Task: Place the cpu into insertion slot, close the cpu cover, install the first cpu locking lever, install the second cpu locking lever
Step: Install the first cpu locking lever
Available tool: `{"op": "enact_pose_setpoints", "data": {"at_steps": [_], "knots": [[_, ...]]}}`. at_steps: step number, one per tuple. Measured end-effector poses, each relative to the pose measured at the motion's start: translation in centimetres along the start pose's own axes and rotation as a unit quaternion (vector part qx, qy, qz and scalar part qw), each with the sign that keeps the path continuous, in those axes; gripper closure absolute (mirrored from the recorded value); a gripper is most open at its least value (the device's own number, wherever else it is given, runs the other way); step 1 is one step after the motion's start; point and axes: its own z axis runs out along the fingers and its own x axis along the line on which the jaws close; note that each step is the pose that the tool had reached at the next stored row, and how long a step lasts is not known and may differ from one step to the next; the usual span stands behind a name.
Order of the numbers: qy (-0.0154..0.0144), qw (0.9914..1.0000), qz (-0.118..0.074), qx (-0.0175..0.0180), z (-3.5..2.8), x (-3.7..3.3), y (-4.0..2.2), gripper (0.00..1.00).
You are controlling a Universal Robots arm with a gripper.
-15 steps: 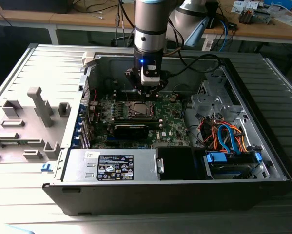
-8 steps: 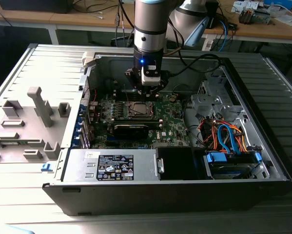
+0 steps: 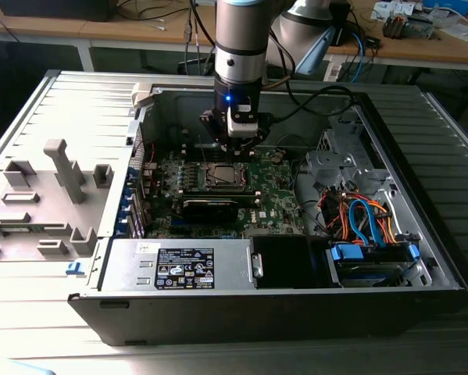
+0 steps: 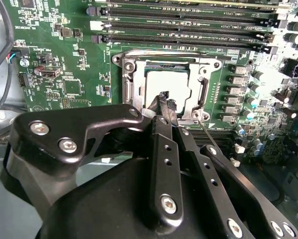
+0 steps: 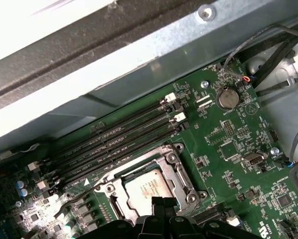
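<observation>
The cpu (image 4: 166, 82) lies flat in the socket on the green motherboard (image 4: 74, 50), its pale metal top showing in both wrist views (image 5: 148, 186). The silvery cpu cover (image 4: 133, 84) lies down around it as a frame (image 5: 174, 172). My gripper (image 4: 166, 101) is shut, with nothing seen between the fingers. Its black fingertips (image 5: 161, 203) hover at the socket's edge, over a rim of the cover. A thin metal lever rod (image 4: 208, 133) stands raised from a corner of the socket. In the exterior view the gripper (image 3: 234, 148) hangs just above the socket (image 3: 222, 176).
Memory slots (image 4: 188, 25) run along one side of the socket. The case wall (image 5: 139, 55) stands close behind them. A black card (image 3: 210, 208) lies in front of the socket, bundled orange and blue cables (image 3: 359, 219) sit on the exterior view's right, and a power supply (image 3: 179, 266) at the front.
</observation>
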Motion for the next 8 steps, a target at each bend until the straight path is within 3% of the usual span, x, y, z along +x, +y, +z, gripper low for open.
{"op": "enact_pose_setpoints", "data": {"at_steps": [8], "knots": [[-0.0007,0.99982,-0.019,-0.0006,0.00,0.00,0.00,0.89]]}}
